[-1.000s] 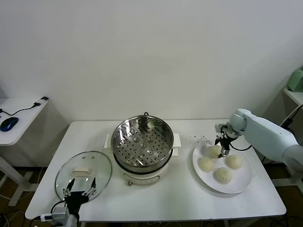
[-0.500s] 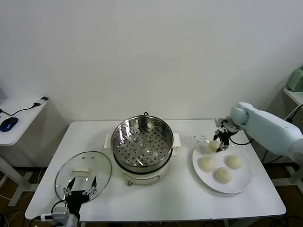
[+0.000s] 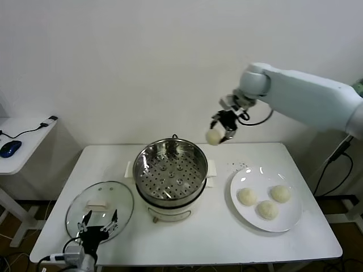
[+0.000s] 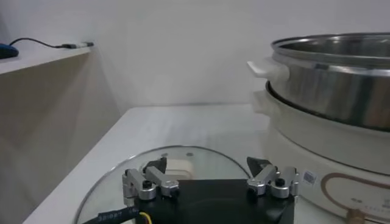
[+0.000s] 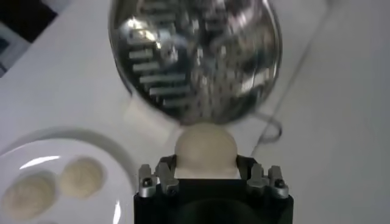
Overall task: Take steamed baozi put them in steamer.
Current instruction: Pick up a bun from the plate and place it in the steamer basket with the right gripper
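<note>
One steamed baozi (image 3: 213,136) is riding in the right pincer (image 3: 222,128), clamped btwn the fingers, hanging in the air just beside the far right rim of the steamer (image 3: 172,173), not over the tray yet. The other three baozi (image 3: 265,201) are sitting on the white plate (image 3: 290,220) to the steamer's right, well apart from it. Nothing's lying in the steamer so far, so I'd judge the task is barely started: 1st bun in transit, three left to fetch.

The bun looks smooth, matte, cream-white w/ a domed top, prob. soft, so a tight squeeze could dent it. The steamer is shiny stainless steel, round, w/ a perforated tray (image 3: 171,177) inside that's throwing back bright glints, sitting on a cream-white base w/ side handles. The plate is flat, glossy and round.

Nearer the front left of the white counter (image 3: 221,243) a round glass lid (image 3: 100,210) w/ a pale knob is lying flat. The left pincer (image 3: 97,224) is parked low over its near edge, fingers spread wide, gripping nothing.
</note>
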Controlling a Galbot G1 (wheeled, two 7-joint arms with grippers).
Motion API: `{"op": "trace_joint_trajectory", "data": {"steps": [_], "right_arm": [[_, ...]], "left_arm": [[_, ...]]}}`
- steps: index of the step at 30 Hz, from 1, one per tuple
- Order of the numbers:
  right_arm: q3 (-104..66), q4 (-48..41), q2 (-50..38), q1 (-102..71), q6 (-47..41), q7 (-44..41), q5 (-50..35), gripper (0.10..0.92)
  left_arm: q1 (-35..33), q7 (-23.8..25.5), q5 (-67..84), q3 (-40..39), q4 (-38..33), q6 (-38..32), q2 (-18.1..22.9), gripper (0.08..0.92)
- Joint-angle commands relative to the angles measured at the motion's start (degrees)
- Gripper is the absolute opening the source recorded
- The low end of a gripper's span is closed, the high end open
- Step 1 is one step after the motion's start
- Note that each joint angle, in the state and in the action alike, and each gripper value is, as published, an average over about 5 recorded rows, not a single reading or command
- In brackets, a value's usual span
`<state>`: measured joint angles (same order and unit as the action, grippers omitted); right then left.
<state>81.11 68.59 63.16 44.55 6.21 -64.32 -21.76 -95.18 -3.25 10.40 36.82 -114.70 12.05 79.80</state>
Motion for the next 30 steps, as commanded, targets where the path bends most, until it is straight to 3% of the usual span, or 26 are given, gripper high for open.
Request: {"op": "trace_joint_trajectory", "data": {"steps": [1,6,10,18,30], "right_arm": [[4.41,7.27,14.67,4.89,16.28,0.3,6.04,0.662],[0.71,-3.77,18.0,-3.89,26.26,1.82,23.05,0.662],[-3.19,-13.67,20.09,-11.41,29.85,3.2,31.4,0.662],[-7.2,-24.26,22.94,-18.52,31.67,5.44,34.96,0.662],[-8.45,-31.22,26.62,-21.44,32.4,7.07,35.5,0.662]], "left_arm": [[-0.03,0.07,-0.13,-0.25,-0.59,0.2,0.16,0.823],[-0.18,0.09,-0.81,-0.67,-0.83,0.09,0.53,0.823],[-0.22,0.09,-0.86,-0.85,-0.87,0.08,0.6,0.823],[-0.02,0.04,-0.8,-0.95,-0.78,0.05,0.56,0.823],[0.21,-0.07,-0.7,-1.28,0.02,-0.34,0.33,0.823]]}}
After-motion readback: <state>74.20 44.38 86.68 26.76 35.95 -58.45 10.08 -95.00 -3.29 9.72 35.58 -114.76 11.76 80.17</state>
